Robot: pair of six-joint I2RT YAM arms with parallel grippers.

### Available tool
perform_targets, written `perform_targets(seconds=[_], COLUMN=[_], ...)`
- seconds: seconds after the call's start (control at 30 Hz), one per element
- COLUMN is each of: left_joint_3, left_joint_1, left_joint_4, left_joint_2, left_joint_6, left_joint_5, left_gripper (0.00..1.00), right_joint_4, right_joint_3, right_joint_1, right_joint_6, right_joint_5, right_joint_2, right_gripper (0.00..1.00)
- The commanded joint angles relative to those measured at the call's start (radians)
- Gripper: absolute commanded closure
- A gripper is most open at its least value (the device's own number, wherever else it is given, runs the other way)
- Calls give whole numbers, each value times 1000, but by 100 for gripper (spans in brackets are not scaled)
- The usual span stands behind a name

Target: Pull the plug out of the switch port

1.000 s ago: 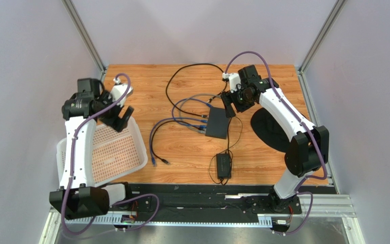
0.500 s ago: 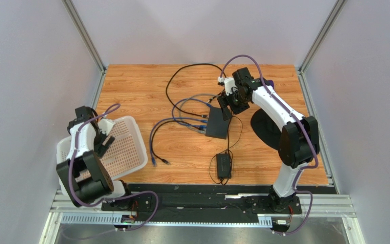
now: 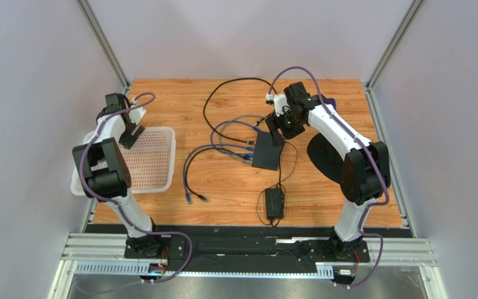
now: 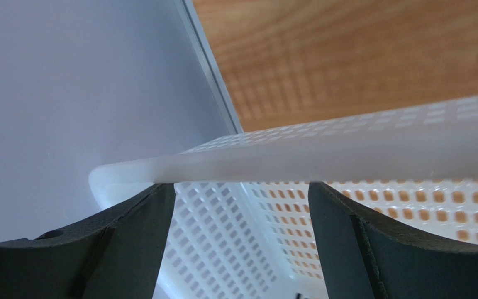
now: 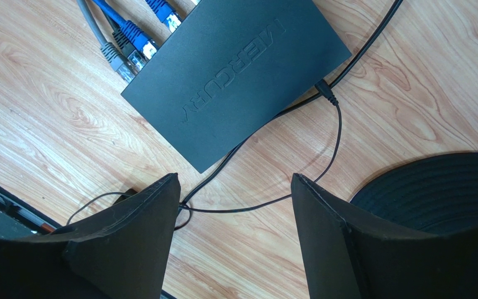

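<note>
The switch (image 3: 266,151) is a flat black box lying mid-table, also filling the top of the right wrist view (image 5: 235,68). Blue and grey plugs (image 5: 137,43) sit in the sockets along its left edge (image 3: 248,152). A thin black power cord (image 5: 326,92) enters its opposite side. My right gripper (image 3: 274,129) hovers above the switch's far end, open and empty (image 5: 232,180), with a thin black cord crossing the wood between its fingers. My left gripper (image 3: 131,134) is far off at the white basket's (image 3: 160,134) back left corner, open (image 4: 241,187), fingertips just under the basket rim (image 4: 347,156).
A small black power brick (image 3: 274,202) with a thin cord lies near the front. A black disc (image 3: 325,159) lies right of the switch, also in the right wrist view (image 5: 447,187). Loose blue cable ends (image 3: 188,198) lie left of the switch. A black cord loops toward the back (image 3: 205,106).
The left arm swung back to the basket's far corner, and the basket now lies squared and further from the front edge. The right gripper shifted slightly left, then held still.
</note>
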Motion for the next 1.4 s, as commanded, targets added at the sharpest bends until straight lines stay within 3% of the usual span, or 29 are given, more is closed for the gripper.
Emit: perform_targets(seconds=[0.0, 0.07, 0.23, 0.33, 0.43, 0.5, 0.6, 0.67, 0.77, 1.2, 1.37], left_joint_3=[156, 191, 263, 316, 233, 155, 57, 61, 86, -28, -43], left_joint_1=[-15, -15, -59, -163, -305, -406, -490, -532, -537, -537, -537], left_joint_4=[-69, -136, -291, -353, -248, -136, 18, 34, 14, 14, 3], left_joint_2=[43, 4, -233, -321, -387, -408, -356, -282, -229, -371, -414], left_joint_6=[-138, -181, -252, -281, -393, -576, -802, -900, -960, -918, -887], left_joint_5=[-16, 17, 362, 600, 758, 809, 778, 761, 723, 697, 678], left_gripper=[14, 14, 10, 7, 6, 5, 4, 4, 5, 6, 6], right_joint_4=[2, 2, 2, 11, 77, 150, 120, 89, 152, 161, 151], right_joint_3=[32, 34, 14, 22, 34, 48, 164, 248, 223, 422, 396], right_joint_1=[5, 5, -10, -49, -72, -73, -96, -115, -96, -9, 34], right_joint_6=[-29, -41, -20, 20, -41, -62, -24, 37, -5, -52, -69], right_joint_5=[11, 16, 46, 39, -73, -52, -44, -128, -130, -144, -153], right_joint_2=[-32, -43, -89, -86, -55, -11, 108, 185, 204, 454, 480], right_gripper=[30, 30, 30, 30, 29, 29, 29, 31, 31, 30, 31])
